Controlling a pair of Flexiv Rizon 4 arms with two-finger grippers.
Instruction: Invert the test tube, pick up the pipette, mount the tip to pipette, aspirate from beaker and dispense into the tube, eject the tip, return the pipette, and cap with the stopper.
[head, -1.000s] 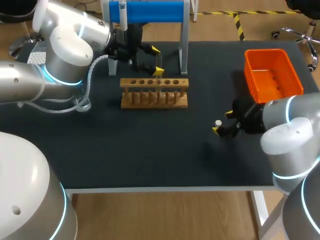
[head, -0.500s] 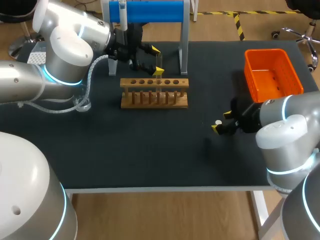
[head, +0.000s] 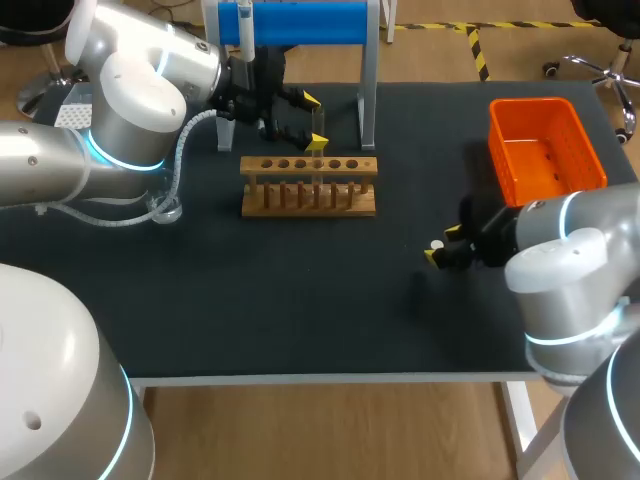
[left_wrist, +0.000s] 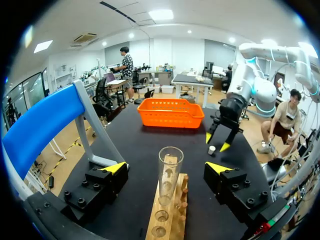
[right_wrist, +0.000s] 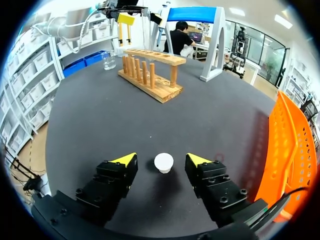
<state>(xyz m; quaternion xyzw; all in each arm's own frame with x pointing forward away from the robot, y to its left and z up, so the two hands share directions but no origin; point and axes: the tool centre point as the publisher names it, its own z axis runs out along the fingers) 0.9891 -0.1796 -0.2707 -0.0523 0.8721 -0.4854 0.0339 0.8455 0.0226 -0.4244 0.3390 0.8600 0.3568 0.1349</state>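
Right gripper has shifted only slightly; fingers spread wide, holding nothing; stopper stands midway between them, untouched.

The test tube is clear glass and looks empty. It stands upright with its open mouth up, seated in one hole of the wooden rack, which lies lengthwise along the table's far edge, a little left of the middle. The stopper is a small white plug standing on the bare table in the right half, about midway between the far and near edges. The beaker, clear glass, stands upright near the table's left edge.
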